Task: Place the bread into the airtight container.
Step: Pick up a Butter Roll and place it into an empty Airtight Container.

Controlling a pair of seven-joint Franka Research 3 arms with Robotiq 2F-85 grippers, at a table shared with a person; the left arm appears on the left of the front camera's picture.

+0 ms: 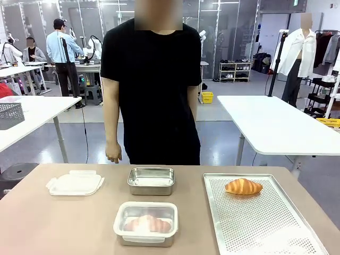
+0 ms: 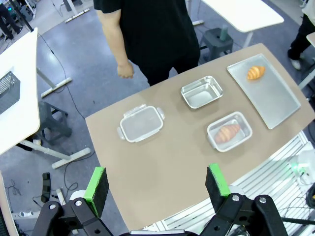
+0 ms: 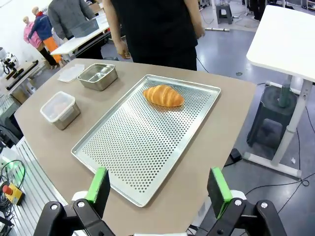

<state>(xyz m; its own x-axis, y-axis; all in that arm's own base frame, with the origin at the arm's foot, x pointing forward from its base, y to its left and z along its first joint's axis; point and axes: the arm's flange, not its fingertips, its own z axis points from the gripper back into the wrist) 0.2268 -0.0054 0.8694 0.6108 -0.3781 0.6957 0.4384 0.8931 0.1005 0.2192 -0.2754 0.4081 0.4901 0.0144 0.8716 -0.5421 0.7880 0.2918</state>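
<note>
Front view: I am looking across the tan table (image 1: 64,223) at a person (image 1: 151,90) standing at the far side with arms hanging. The bread (image 1: 243,186) is lying on the far part of the tray (image 1: 255,226) at the right. The open container (image 1: 151,181) is sitting at the far middle, with its lid (image 1: 74,184) lying to its left. A nearer box (image 1: 146,223) is holding another pastry under its lid (that one looks done to me).

Left wrist view: my left gripper (image 2: 156,183) is hanging high above the table's near edge, jaws wide and carrying nothing.

Right wrist view: my right gripper (image 3: 160,189) is hovering high by the tray's edge, jaws wide and empty, well apart from the bread. I am judging the pick as not yet begun. The next move is calling for me to descend over the bread, close gently and carry it left into the container.

White tables (image 1: 276,125) are standing on a grey floor (image 1: 223,146) around us, and other people (image 1: 61,48) are working far left.
</note>
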